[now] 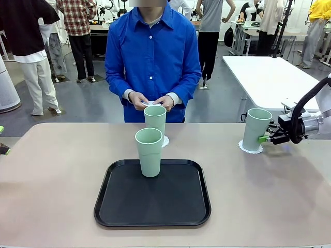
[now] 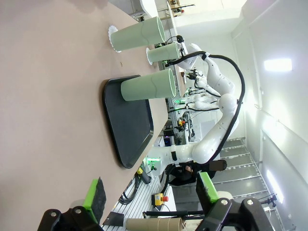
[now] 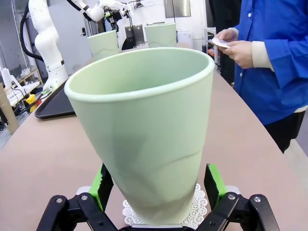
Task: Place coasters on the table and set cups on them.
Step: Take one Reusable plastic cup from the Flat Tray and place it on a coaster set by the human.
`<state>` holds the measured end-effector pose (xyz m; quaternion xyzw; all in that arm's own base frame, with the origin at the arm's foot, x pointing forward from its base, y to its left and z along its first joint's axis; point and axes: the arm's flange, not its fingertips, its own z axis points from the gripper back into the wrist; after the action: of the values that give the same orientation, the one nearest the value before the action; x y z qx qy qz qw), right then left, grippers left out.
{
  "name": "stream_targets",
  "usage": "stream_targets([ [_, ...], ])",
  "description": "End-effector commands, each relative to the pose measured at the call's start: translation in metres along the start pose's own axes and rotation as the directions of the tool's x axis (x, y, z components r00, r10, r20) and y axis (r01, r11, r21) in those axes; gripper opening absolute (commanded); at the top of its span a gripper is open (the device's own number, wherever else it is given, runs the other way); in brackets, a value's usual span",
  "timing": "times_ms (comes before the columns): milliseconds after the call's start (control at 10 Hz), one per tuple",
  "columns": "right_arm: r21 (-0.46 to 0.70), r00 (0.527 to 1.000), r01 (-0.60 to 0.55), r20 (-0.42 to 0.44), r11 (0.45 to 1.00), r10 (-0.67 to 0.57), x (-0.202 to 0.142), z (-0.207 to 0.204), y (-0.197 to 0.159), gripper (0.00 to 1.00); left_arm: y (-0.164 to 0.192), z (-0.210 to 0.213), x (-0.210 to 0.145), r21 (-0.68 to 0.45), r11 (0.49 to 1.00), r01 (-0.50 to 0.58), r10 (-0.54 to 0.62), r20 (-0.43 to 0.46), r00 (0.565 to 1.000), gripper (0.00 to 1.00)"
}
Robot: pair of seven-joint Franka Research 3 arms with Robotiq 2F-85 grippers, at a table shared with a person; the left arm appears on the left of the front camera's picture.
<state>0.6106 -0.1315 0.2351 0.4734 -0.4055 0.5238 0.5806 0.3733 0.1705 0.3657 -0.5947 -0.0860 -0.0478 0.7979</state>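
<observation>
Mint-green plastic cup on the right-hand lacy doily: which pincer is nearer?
Right. The open right pincer straddles the mint-green plastic cup; the left pincer is far off, past the black rounded-square tray.

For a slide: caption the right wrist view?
Open right gripper flanks a mint cup standing on a lacy coaster; a person's hands hold something white.

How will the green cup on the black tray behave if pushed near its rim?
The cup is tall and tapers to a narrow base, so it probably tips rather than slides. It looks like thin plastic and seems empty, so likely light. On the smooth tray a low push may slide it.
</observation>
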Motion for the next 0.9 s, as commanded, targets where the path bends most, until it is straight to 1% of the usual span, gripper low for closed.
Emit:
stream_targets([
  [0,0.046,0.999,0.030,-0.023,0.999,-0.029,0.002,0.004,-0.007,1.00,-0.002,0.001,0.000,0.002,1.000,-0.003,0.003,0.003,1.000,1.00],
  [500,0.084,0.997,0.054,-0.057,0.995,-0.050,0.002,0.012,-0.004,1.00,-0.002,0.001,0.000,0.002,1.000,-0.003,0.003,0.003,1.000,1.00],
  [800,0.070,0.995,0.051,-0.084,0.996,-0.045,0.005,0.025,0.000,1.00,-0.002,0.001,0.000,0.002,1.000,-0.003,0.003,0.003,1.000,1.00],
])
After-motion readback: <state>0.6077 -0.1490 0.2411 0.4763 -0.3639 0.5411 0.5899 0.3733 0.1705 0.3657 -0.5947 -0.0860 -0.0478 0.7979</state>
